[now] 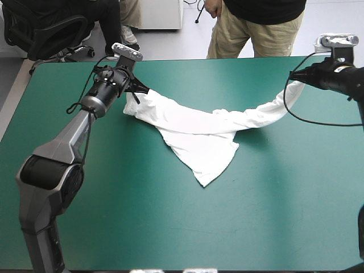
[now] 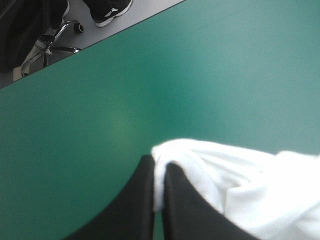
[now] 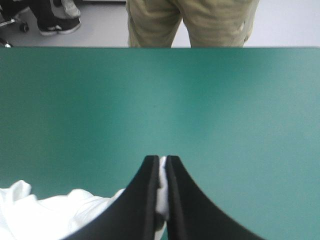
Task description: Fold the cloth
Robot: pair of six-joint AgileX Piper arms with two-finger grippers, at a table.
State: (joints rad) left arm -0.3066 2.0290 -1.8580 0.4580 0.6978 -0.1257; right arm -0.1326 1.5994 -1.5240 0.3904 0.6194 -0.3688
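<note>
Nearest, a pointed flap of the white T-shirt is lying mid-counter on the teal-green counter. Beyond it the cloth is stretching as a twisted band between the arms. The left hand is pinching one end toward the far left corner, and the right hand is clamping the other by the far right corner. By my judgement, no neat fold is showing yet; flattening and folding are waiting.

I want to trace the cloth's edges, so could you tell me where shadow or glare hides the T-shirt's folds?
High view: the T-shirt casts only a soft shadow on the teal-green cover under its raised span, folds readable; left wrist view: beside the shut jaws it glares white, with few creases; right wrist view: the strip between the jaws is greyer, the rest bright.
</note>
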